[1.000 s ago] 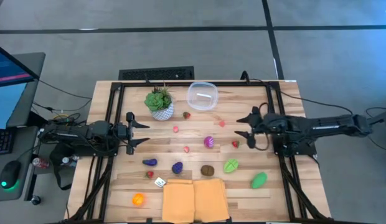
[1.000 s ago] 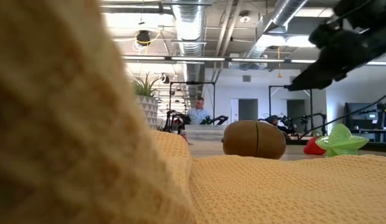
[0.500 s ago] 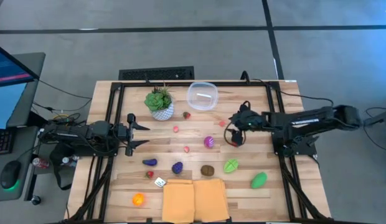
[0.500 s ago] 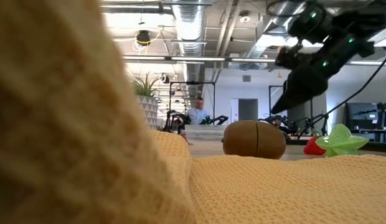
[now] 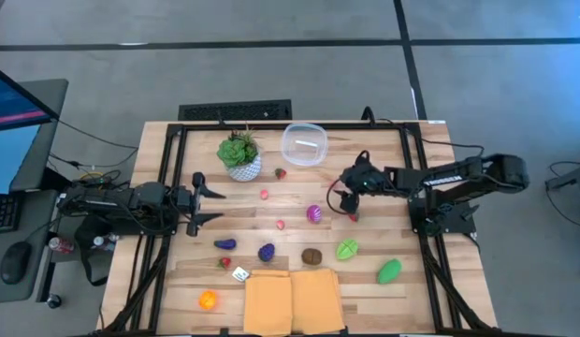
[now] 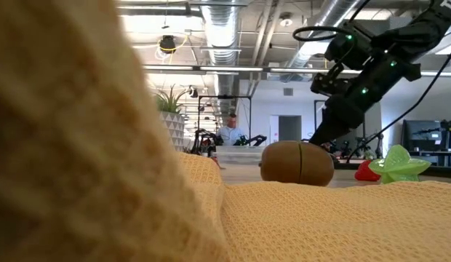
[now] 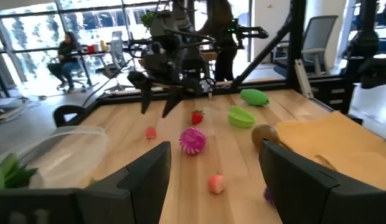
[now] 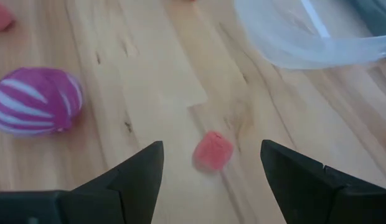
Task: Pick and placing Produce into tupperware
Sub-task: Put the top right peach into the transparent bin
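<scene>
Over on the left the left gripper [image 5: 213, 197] hangs above the table's left side with its jaws apart and nothing between them, pointing in toward the middle.

Just past it stands the potted plant [image 5: 239, 154], green leaves in a white patterned pot, near the far edge. Closer to me lie an orange piece [image 5: 208, 300], a small red piece [image 5: 224, 263], a dark purple piece [image 5: 225, 244] and a rounder purple piece [image 5: 267, 252]. A yellow cloth [image 5: 293, 300] is spread at the near edge, in the middle.

Next along the far edge is the tupperware [image 5: 303, 144], clear and open-topped. From above I can make out nothing in it; all the produce I can see lies out on the wood. A small red piece [image 5: 281, 173] lies near it, between it and the plant pot.

Toward the centre there is a pink piece [image 5: 265, 195], another little red one [image 5: 281, 224], a magenta striped piece [image 5: 314, 213] and a brown piece [image 5: 311, 256].

Then comes the right gripper [image 5: 344, 194], reached in from the right, tilted down with its jaws open wide and holding nothing. Its wrist view shows a small pink-red piece [image 8: 213, 151] on the wood in the gap between the fingers [image 8: 136, 171], with the tupperware's rim beyond.

Furthest right lie a light green piece [image 5: 347, 250] and a darker green piece [image 5: 389, 271].
</scene>
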